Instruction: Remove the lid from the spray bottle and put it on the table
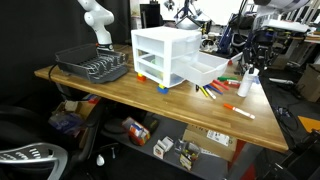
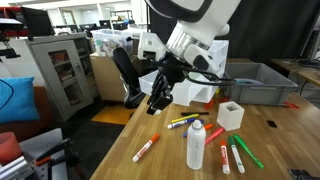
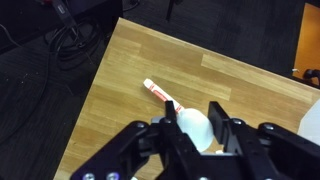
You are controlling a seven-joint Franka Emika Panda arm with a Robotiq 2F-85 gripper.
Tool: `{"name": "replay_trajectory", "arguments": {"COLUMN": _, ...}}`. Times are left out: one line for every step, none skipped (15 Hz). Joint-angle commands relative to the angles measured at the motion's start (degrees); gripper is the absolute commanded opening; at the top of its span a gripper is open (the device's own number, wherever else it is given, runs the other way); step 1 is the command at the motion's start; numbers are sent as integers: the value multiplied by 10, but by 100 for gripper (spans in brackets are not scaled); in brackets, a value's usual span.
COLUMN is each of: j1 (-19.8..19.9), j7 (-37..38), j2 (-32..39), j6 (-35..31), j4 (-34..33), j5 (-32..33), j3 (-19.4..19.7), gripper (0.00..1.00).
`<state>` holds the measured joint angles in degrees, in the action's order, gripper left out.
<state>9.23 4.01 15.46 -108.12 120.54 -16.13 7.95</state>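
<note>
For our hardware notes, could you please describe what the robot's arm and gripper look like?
The arm has smooth, rounded white shells with dark sections at the joints. The gripper at its end is black, with two jointed link fingers that look angular and matte in the wrist view. No markings can be read at this size.

Robotics lab, set up on the edge of an open-plan office.

Here's a long wooden worktop (image 1: 150, 95) with a white robot arm (image 1: 97, 20) rising behind its far end, and racks of equipment (image 1: 265, 40) crowd the back. Boxes and clutter (image 1: 180, 148) are stuffed underneath, and loose cables (image 3: 70, 40) sprawl over the dark floor (image 3: 40, 110). In an exterior view, a grey metal cabinet (image 2: 60, 75) and a black office chair (image 2: 125, 75) stand close by, with a bright office floor (image 2: 90, 20) stretching away beyond them.
</note>
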Motion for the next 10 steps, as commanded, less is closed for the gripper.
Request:
{"name": "replay_trajectory", "arguments": {"j1": 2, "j7": -1, "j2": 0, "j6": 0, "j4": 1, "j5": -1, "j3": 0, "gripper": 38}}
{"name": "replay_trajectory", "arguments": {"j1": 3, "j7": -1, "j2": 0, "j6": 0, "j4": 1, "j5": -2, "j3": 0, "gripper": 38}}
{"name": "replay_trajectory", "arguments": {"j1": 3, "j7": -1, "j2": 0, "j6": 0, "j4": 1, "j5": -3, "j3": 0, "gripper": 38}}
{"name": "replay_trajectory", "arguments": {"j1": 3, "j7": -1, "j2": 0, "j6": 0, "j4": 1, "j5": -3, "j3": 0, "gripper": 38}}
{"name": "replay_trajectory", "arguments": {"j1": 3, "j7": -1, "j2": 0, "j6": 0, "j4": 1, "j5": -3, "j3": 0, "gripper": 38}}
{"name": "replay_trajectory", "arguments": {"j1": 3, "j7": 2, "j2": -3, "j6": -15, "j4": 18, "j5": -3, "j3": 1, "gripper": 13}}
{"name": "replay_trajectory", "arguments": {"j1": -1, "j7": 8, "j2": -7, "j6": -25, "j4": 37, "j5": 3, "j3": 2, "gripper": 13}}
{"name": "replay_trajectory", "arguments": {"j1": -3, "j7": 14, "j2": -8, "j6": -32, "j4": 52, "j5": 8, "j3": 2, "gripper": 13}}
{"name": "replay_trajectory", "arguments": {"j1": -5, "j7": 18, "j2": -9, "j6": -40, "j4": 70, "j5": 12, "j3": 2, "gripper": 13}}
{"name": "replay_trajectory", "arguments": {"j1": -8, "j7": 24, "j2": -11, "j6": -51, "j4": 90, "j5": 17, "j3": 3, "gripper": 13}}
